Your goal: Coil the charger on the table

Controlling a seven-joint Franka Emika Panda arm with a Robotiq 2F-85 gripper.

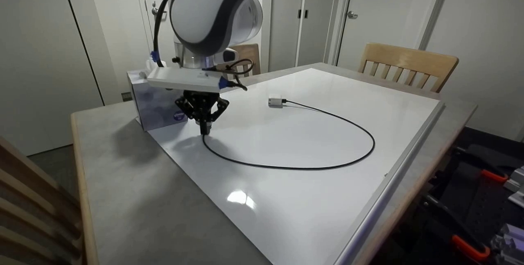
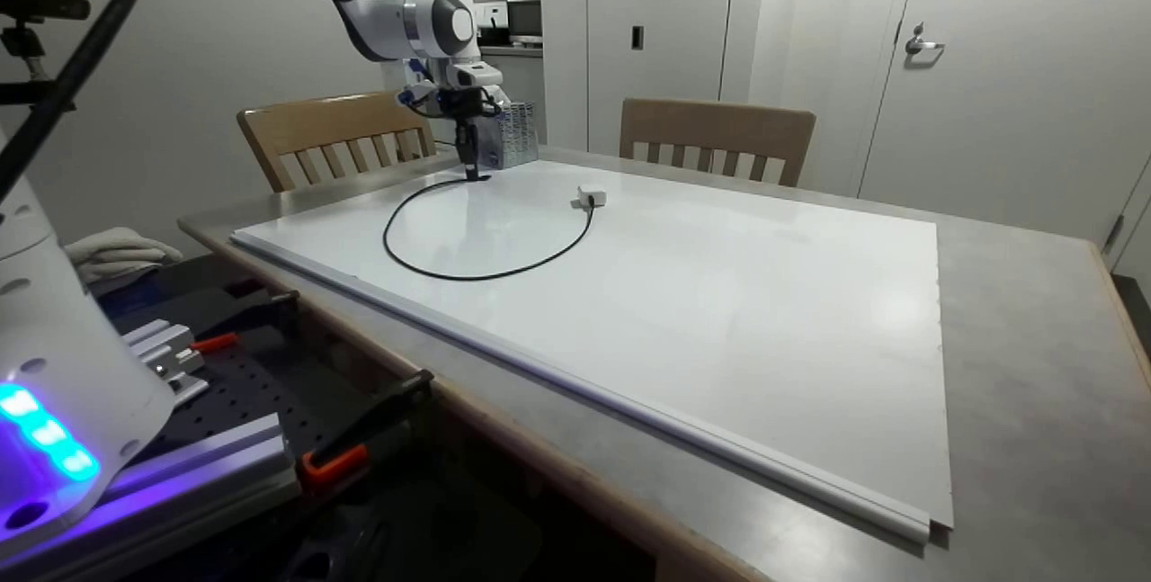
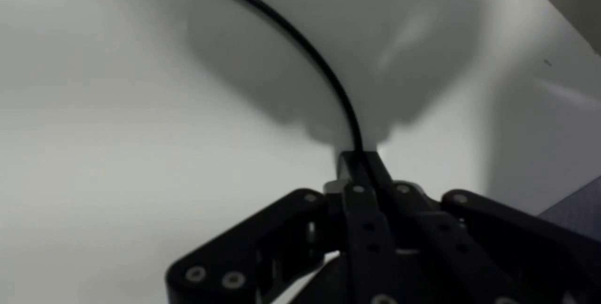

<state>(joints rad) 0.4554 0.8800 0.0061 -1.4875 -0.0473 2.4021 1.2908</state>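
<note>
The charger's thin black cable lies in one wide open loop, in both exterior views [image 1: 303, 168] [image 2: 477, 278] and the wrist view [image 3: 328, 74]. A small white plug block [image 1: 275, 102] is at one end and also shows in an exterior view [image 2: 592, 195]. The table's glossy white top panel [image 2: 719, 321] lies under the charger. My gripper [image 1: 204, 129] points down at the panel near the tissue box, in both exterior views [image 2: 472, 173]. In the wrist view its fingertips [image 3: 359, 158] are shut on the cable, close to the panel. The cable's gripped end is mostly hidden by the fingers.
A purple tissue box [image 1: 161, 101] stands right beside the gripper, also in an exterior view [image 2: 510, 137]. A raised metal rail [image 2: 575, 375] runs along one side of the panel. Wooden chairs [image 1: 409, 60] [image 2: 719, 128] stand round the table. Orange-handled clamps [image 2: 334, 465] sit by the robot base.
</note>
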